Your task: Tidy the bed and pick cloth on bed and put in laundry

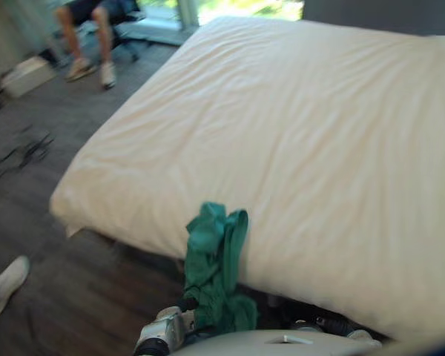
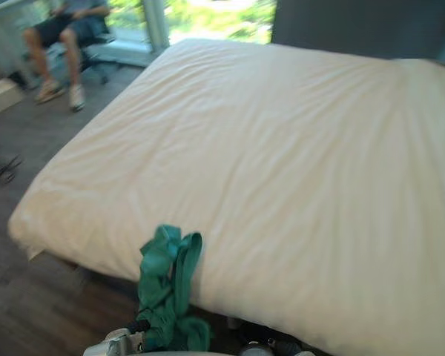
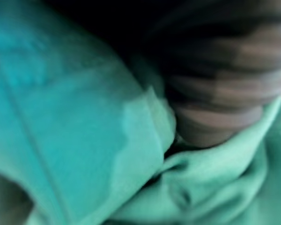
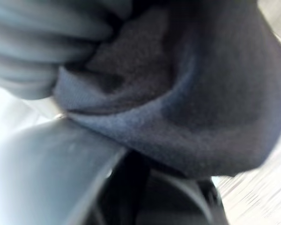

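A bunched green cloth hangs in front of the bed's near edge, off the mattress. It is draped over my left hand, which rises from the bottom of the eye views. In the left wrist view the green cloth wraps close around that hand's dark ribbed cover. In the right wrist view a dark navy cloth is bunched right against my right hand's ribbed cover. The bed has a smooth cream cover with nothing else lying on it.
Dark wood floor runs along the bed's left side, with black cables on it. A person sits on a chair at the far left by the window. Another person's shoe shows at the left edge.
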